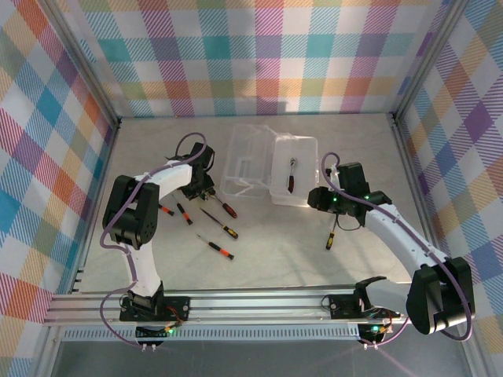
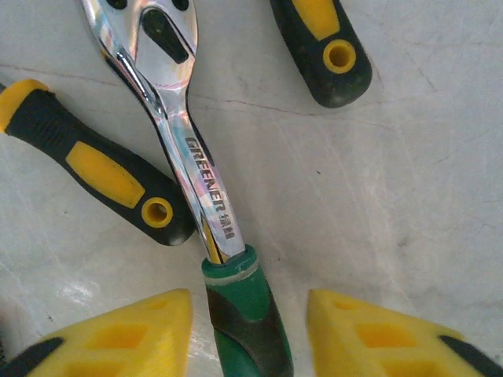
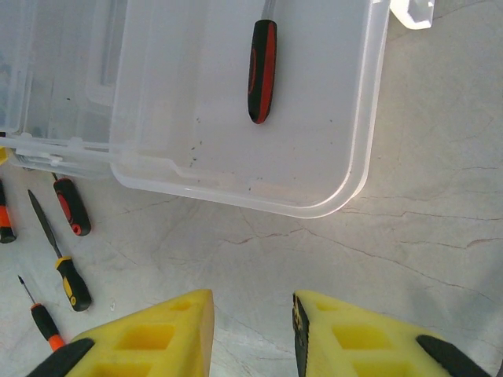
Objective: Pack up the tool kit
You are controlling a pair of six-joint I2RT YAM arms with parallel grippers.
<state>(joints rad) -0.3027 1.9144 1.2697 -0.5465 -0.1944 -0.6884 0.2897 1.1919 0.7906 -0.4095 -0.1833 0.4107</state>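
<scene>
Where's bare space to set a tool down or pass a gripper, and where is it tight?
Bare: the table between the loose screwdrivers and the right gripper; the strip behind the clear box; most of the box floor beside the red-handled tool. Crowded: at the left gripper, a ratchet lies between two black-yellow handles.

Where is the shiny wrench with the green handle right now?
In the left wrist view, the wrench lies on the table between the left gripper's open yellow fingers, with black-yellow handles flanking its shaft.

Pale table (image 1: 275,263): open clear box (image 1: 292,199) ctr-back, screwdrivers (image 1: 229,230) scattered left, lone screwdriver (image 1: 331,237) right
</scene>
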